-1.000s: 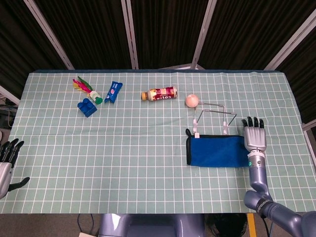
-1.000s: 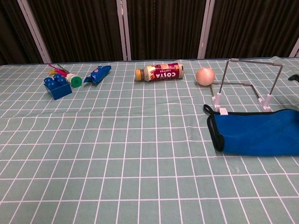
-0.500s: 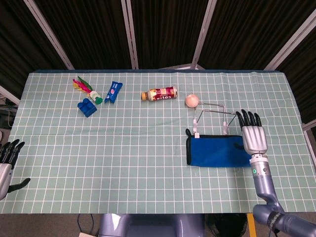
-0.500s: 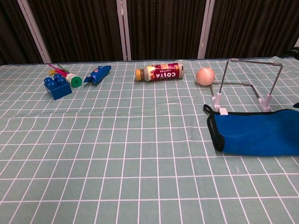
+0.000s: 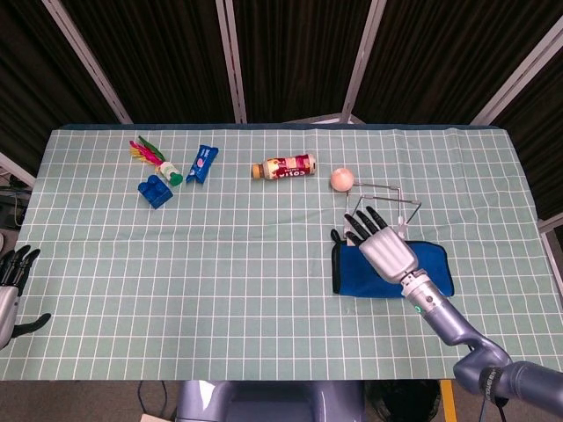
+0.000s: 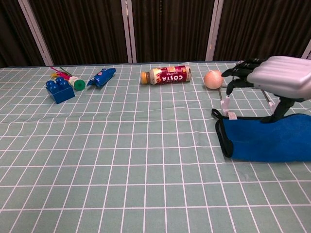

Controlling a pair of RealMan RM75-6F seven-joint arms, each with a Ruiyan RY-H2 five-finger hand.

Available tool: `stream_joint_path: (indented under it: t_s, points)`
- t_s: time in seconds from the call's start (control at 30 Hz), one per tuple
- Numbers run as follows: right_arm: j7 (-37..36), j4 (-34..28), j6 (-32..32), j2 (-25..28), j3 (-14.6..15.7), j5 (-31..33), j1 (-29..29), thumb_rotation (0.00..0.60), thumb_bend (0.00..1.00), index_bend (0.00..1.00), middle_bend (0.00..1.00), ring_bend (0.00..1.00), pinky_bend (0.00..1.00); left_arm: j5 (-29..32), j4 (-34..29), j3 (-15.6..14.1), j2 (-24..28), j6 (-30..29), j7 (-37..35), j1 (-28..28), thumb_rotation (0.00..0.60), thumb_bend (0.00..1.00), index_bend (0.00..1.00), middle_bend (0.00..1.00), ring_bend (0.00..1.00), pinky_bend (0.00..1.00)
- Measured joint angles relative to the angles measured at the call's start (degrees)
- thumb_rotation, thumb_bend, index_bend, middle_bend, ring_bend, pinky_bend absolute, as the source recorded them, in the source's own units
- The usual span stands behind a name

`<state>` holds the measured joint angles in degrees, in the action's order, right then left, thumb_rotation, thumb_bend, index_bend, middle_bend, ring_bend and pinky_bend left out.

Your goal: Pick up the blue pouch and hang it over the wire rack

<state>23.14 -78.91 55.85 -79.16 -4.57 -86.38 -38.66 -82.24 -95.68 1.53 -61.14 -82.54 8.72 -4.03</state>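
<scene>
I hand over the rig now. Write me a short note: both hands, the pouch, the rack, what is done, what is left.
Right hand: open, fingers spread, palm down above the left part of the pouch, holding nothing.
Left hand: open, at the table's left edge, away from the job.
Pouch: flat on the table, just in front of the rack.
Rack: upright, nothing on it.
Done: nothing.
Left: grip the pouch, lift it, hang it over the rack.

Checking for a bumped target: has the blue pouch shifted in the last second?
No. The pouch lies just in front of the rack feet as before; only the right hand moved over it.
</scene>
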Motion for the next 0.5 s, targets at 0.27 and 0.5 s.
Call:
stream_joint_path:
  t_s: [0.27, 0.5]
  points:
    - [2.28, 5.11, -5.58, -3.49, 1.86, -3.26, -4.42, 0.600, 0.07, 0.25, 0.00, 0.00, 0.00, 1.36, 0.68, 0.36, -0.35, 1.01, 0.17, -0.40, 0.600, 0.00, 0.00, 0.00, 0.00, 0.00]
    - [2.79, 7.19, -5.87, -5.12, 3.37, -5.39, -5.41, 0.600, 0.07, 0.26, 0.00, 0.00, 0.00, 1.79, 0.86, 0.34, -0.64, 1.70, 0.59, -0.72, 0.600, 0.00, 0.00, 0.00, 0.00, 0.00]
